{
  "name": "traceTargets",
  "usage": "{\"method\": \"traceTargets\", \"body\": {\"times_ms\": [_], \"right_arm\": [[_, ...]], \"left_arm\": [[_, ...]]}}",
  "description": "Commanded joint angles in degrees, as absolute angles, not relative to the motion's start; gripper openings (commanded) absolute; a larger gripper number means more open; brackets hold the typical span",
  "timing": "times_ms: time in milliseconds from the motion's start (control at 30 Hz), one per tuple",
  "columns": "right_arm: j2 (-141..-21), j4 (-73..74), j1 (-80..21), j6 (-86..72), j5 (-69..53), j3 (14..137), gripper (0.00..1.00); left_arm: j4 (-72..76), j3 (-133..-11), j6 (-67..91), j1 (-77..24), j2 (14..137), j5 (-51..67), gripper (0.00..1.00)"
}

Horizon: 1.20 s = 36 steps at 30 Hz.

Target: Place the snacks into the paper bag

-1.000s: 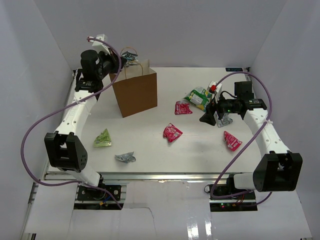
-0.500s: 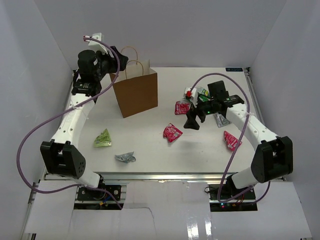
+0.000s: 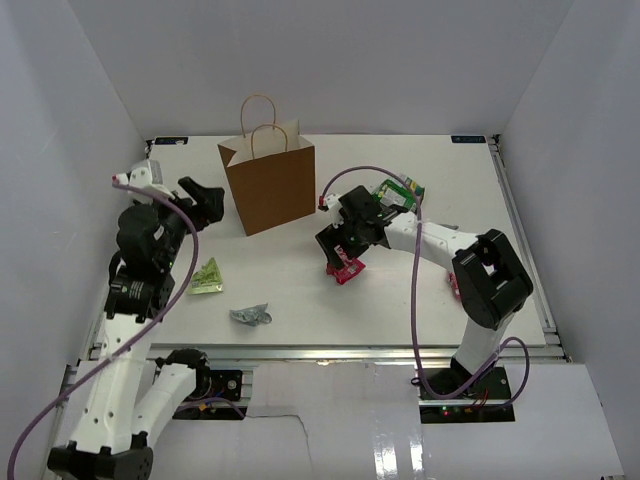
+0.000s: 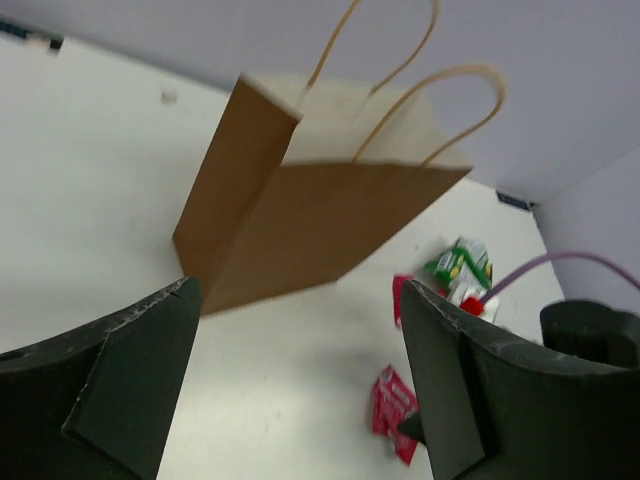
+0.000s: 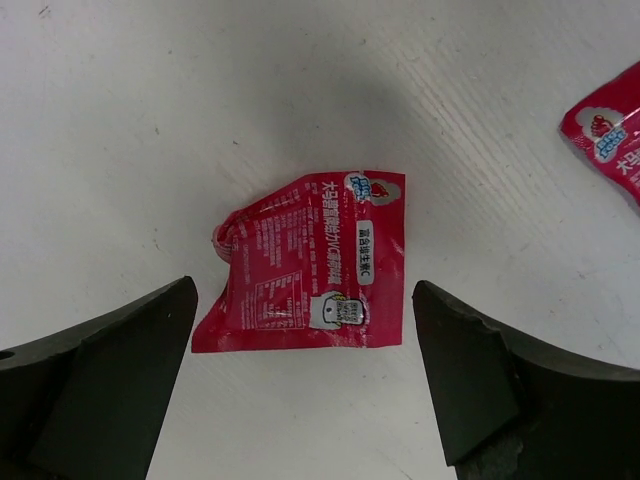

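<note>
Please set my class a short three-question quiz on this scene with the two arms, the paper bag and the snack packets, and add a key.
1. True or false: the right gripper is shut on the red-pink crinkly foil packet.
2. The brown kraft paper bag is: A lying flat; B standing upright; C hanging from the left gripper.
3. How many looped twisted-paper handles show on the bag?
Key: 1 false: it is open above the packet, which lies on the white table. 2 B. 3 two.
</note>
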State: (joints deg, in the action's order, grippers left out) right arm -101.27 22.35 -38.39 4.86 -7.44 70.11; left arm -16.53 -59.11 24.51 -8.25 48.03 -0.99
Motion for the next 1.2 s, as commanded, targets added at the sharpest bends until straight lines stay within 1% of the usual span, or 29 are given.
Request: {"method": "traceTargets", "body": {"times_ms": [0,67,133,167,233,267,333,367,433,467,533,567,633,667,733,767,833,933,967,1000,1033,1067,1100,1167], "right_arm": [[-101.4,18.8,-41.0,-1.1,-2.1,70.2,0.95],[-101.6,19.2,-42.4,-1.2,-2.3,68.6,0.99],[-101.9,18.9,-43.9,-1.6,-1.3,67.2,1.0],[-102.0,18.3,-44.2,-1.8,-1.0,66.5,0.94],[-102.6,17.2,-44.5,-2.7,-0.4,64.9,0.9],[-103.3,16.2,-44.5,-2.8,1.7,64.4,0.84],[-103.8,15.4,-44.6,-2.7,2.4,64.2,0.79],[-104.0,15.1,-44.6,-2.6,2.6,64.2,0.75],[-104.2,14.3,-44.6,-1.4,3.3,64.2,0.68],[-104.2,14.1,-44.7,-1.1,3.7,64.2,0.61],[-104.3,13.3,-44.8,-0.3,4.1,64.0,0.54],[-104.5,13.1,-44.7,-0.3,4.2,63.8,0.45],[-104.8,13.0,-44.7,-0.3,4.4,63.6,0.35],[-104.9,13.3,-44.7,-0.3,4.3,63.9,0.19],[-105.5,14.8,-44.6,-0.4,4.0,64.6,0.1],[-105.1,15.2,-44.6,1.9,4.0,65.0,0.08],[-103.8,15.2,-44.2,3.6,2.5,65.0,0.08],[-99.3,15.8,-41.7,9.9,-7.7,66.6,0.08],[-96.8,17.3,-39.0,12.2,-12.5,67.5,0.08],[-95.5,18.2,-37.1,17.0,-23.6,70.0,0.08],[-94.3,18.7,-35.3,19.1,-29.6,71.4,0.08],[-92.8,20.9,-31.7,21.2,-41.5,73.4,0.08],[-92.5,22.4,-30.1,24.7,-46.5,78.8,0.08],[-93.1,25.0,-27.3,25.7,-54.0,85.6,0.08]], "left_arm": [[-26.9,-52.6,31.0,-8.1,40.7,-4.7,0.91],[-29.5,-47.8,34.5,-8.2,34.6,-5.5,0.91],[-31.0,-44.3,37.9,-8.2,31.2,-6.4,0.93],[-31.9,-43.3,39.0,-8.1,29.8,-6.6,0.93],[-32.2,-41.8,40.5,-8.2,27.0,-6.5,0.93],[-32.5,-40.6,41.6,-8.2,26.5,-6.3,0.93],[-32.8,-39.7,42.2,-8.2,26.3,-5.4,0.93],[-33.0,-39.0,42.9,-8.2,26.6,-5.0,0.93],[-33.0,-38.4,43.7,-8.2,27.4,-4.0,0.93],[-33.0,-38.1,44.0,-8.2,27.8,-3.6,0.93],[-32.8,-37.2,45.1,-8.2,28.6,-3.2,0.93],[-32.7,-37.0,45.3,-8.2,28.7,-2.7,0.93],[-32.5,-36.6,45.5,-8.2,28.9,-2.5,0.93],[-32.6,-36.5,45.4,-8.2,28.9,-2.5,0.93],[-32.5,-36.3,45.4,-8.1,28.7,-2.5,0.93],[-32.4,-36.3,45.5,-8.2,28.5,-2.6,0.93],[-32.4,-35.9,45.5,-8.1,28.3,-2.7,0.93],[-32.4,-35.1,45.9,-8.2,28.0,-2.5,0.93],[-32.4,-34.9,46.0,-8.1,27.9,-2.5,0.93],[-32.3,-34.6,46.1,-8.2,27.9,-2.4,0.93],[-32.2,-34.4,46.3,-8.2,27.9,-2.3,0.93],[-32.1,-34.4,46.3,-8.2,27.7,-2.2,0.93],[-32.0,-34.2,46.3,-8.1,27.7,-2.2,0.93],[-31.9,-34.2,46.2,-8.2,27.7,-2.3,0.93]]}}
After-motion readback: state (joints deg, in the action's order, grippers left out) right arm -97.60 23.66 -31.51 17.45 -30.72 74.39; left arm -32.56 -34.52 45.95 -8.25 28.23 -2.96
